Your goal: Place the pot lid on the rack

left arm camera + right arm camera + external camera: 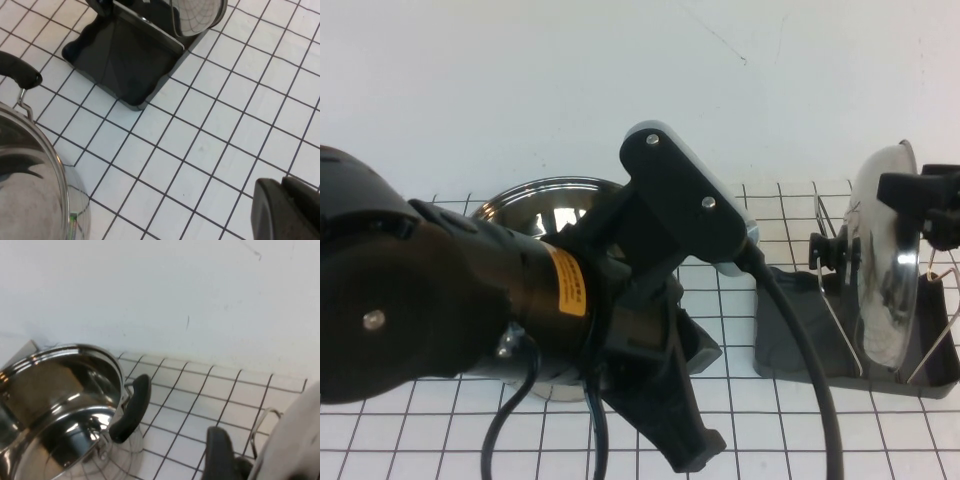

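On a white gridded table (410, 440), the lid (885, 265) stands on edge in the rack (790, 345), leaning between the upright wire loops (830, 290), its black knob (825, 250) pointing toward the pot (545, 205). Rack and lid sit at the right of the high view, well apart from the pot.

Right of the rack's near end, the right gripper (930, 205) hovers beside the lid's upper rim, its black fingers (910, 187) spread apart and gripping nothing; whether a finger grazes the rim cannot be told. From that arm's wrist camera the lid's blurred edge (290, 445) and knob (222, 452) fill the lower corner, with the pot (55, 405) and one of its black handles (132, 407) beyond.

Left of the rack, the left arm (450, 290) reaches across the foreground, hiding most of the pot; its wrist is bent so that the left gripper (685, 440) points down at the table in front of the pot. Its fingers are closed together with nothing between them. From its wrist camera the closed fingertips (287, 210) hang above bare tiles, with the pot's rim (52, 165) and handle (20, 70) to one side and the rack (125, 60) with the lid's shiny lower edge (197, 15) farther off.

A black cable (800, 340) trails from the left arm across the rack's near corner.
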`<move>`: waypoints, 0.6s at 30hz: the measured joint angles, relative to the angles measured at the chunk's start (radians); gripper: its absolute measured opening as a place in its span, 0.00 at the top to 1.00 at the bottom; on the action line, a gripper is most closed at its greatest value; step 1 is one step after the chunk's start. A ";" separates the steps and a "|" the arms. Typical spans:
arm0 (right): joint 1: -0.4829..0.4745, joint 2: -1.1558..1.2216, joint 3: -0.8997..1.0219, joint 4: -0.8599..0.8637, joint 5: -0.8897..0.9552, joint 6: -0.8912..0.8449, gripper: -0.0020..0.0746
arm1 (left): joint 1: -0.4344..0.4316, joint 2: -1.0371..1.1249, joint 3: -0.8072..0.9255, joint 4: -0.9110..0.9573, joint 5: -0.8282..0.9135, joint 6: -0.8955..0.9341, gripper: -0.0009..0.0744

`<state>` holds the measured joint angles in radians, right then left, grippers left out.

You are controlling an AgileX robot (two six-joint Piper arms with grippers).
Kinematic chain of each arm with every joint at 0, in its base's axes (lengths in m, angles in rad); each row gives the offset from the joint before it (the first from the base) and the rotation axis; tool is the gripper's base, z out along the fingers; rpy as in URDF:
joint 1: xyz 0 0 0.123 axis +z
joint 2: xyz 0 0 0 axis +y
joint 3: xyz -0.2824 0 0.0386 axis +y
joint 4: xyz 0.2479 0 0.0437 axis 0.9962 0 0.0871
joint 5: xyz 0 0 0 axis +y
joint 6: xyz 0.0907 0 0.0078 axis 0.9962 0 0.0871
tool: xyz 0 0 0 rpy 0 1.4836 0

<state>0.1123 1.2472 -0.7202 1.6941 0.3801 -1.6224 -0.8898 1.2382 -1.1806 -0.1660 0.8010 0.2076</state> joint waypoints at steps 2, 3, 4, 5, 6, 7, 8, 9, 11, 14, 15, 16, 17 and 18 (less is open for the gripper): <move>0.000 -0.015 0.000 0.000 -0.008 0.000 0.43 | 0.000 0.000 0.000 -0.003 0.000 0.000 0.99; 0.000 -0.023 0.000 0.000 -0.012 0.000 0.43 | 0.000 0.000 0.000 -0.003 0.000 0.000 0.99; 0.000 -0.027 0.000 0.000 -0.016 0.000 0.43 | 0.000 0.000 0.000 -0.008 0.002 0.000 0.99; 0.000 -0.032 0.000 0.000 -0.020 0.000 0.43 | 0.000 0.000 0.000 -0.013 0.002 0.000 0.99; 0.000 -0.037 0.000 0.000 -0.021 0.000 0.43 | 0.000 0.000 0.000 -0.015 0.004 0.000 0.99; 0.000 -0.046 0.000 0.000 -0.023 0.000 0.43 | 0.000 0.000 0.000 -0.020 0.004 0.000 0.99; 0.000 -0.057 0.000 0.000 -0.026 0.000 0.43 | 0.000 0.000 0.000 -0.022 0.006 0.000 0.99; 0.000 -0.070 0.000 0.000 -0.026 -0.002 0.43 | 0.000 0.000 0.000 -0.022 0.006 0.000 0.99; 0.000 -0.102 0.000 0.000 -0.026 -0.004 0.43 | 0.000 0.000 0.000 -0.022 0.006 0.000 0.99; 0.000 -0.175 0.000 0.000 -0.020 -0.004 0.47 | 0.000 -0.007 0.000 -0.020 0.006 -0.005 0.99; 0.000 -0.197 0.000 -0.002 -0.008 -0.004 0.51 | 0.000 -0.012 0.000 -0.013 0.006 -0.020 0.99; 0.000 -0.226 0.000 -0.011 0.010 -0.006 0.56 | 0.000 -0.017 0.000 0.002 0.004 -0.041 0.99; 0.000 -0.255 0.000 -0.029 0.036 -0.006 0.63 | 0.000 -0.024 0.000 0.036 0.004 -0.083 0.99; 0.000 -0.285 0.000 -0.052 0.067 -0.006 0.70 | 0.000 -0.031 0.000 0.064 0.004 -0.116 0.99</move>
<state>0.1123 0.9620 -0.7202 1.6421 0.4474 -1.6282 -0.8898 1.2071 -1.1806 -0.1017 0.8051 0.0919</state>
